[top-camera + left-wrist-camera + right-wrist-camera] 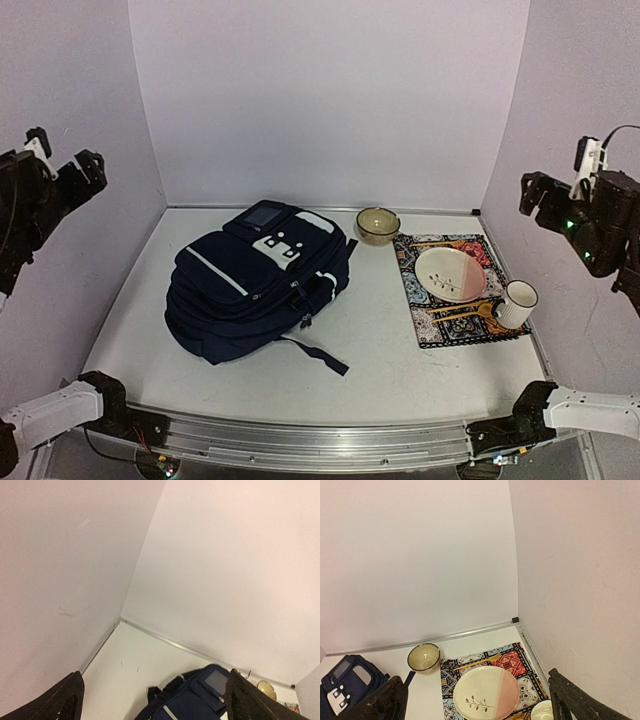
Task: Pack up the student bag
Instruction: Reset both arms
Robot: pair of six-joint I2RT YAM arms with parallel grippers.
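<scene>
Both arms hang high at the sides, left tool [154, 680] jaws wide apart, right tool [475, 677] wide apart too; the student bag [250, 290] lies flat on the surface [380, 365], left of centre, well below both

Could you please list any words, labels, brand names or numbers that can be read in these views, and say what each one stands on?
No text can be read in any view.
student bag: its light patch shows only small dark marks, too small to read as letters.
plate: a leaf sprig, no words.
mat, mug and bowl: no lettering visible.
</scene>
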